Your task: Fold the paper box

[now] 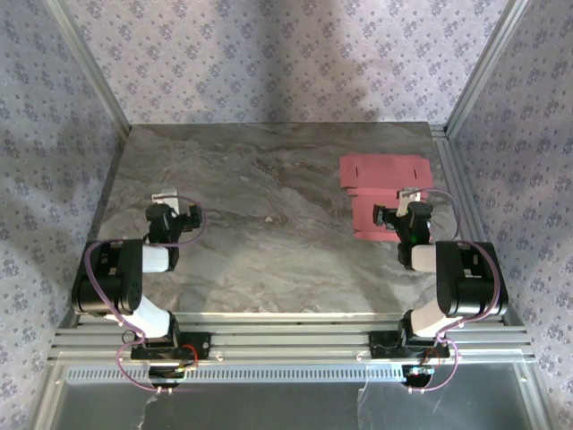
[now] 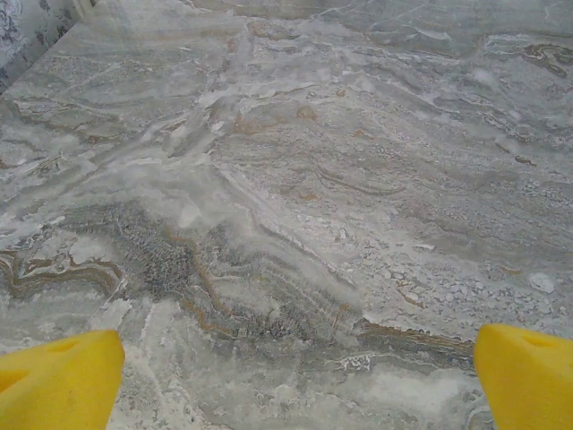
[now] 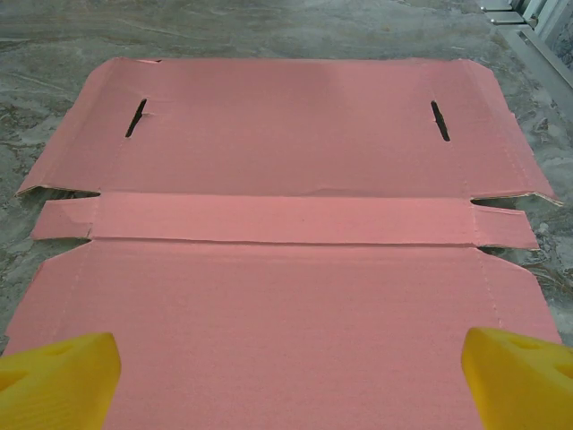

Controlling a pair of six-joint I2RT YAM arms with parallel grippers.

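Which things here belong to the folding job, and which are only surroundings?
For the job: paper box, flat and unfolded; right fingers, open above it; left fingers, open over the table.
Only surroundings: table; patterned walls; metal rails.

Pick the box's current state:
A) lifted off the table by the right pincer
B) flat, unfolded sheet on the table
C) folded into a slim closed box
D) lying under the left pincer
B: the box lies spread flat, pink side up, on the table, with the open right pincer over it and gripping nothing.
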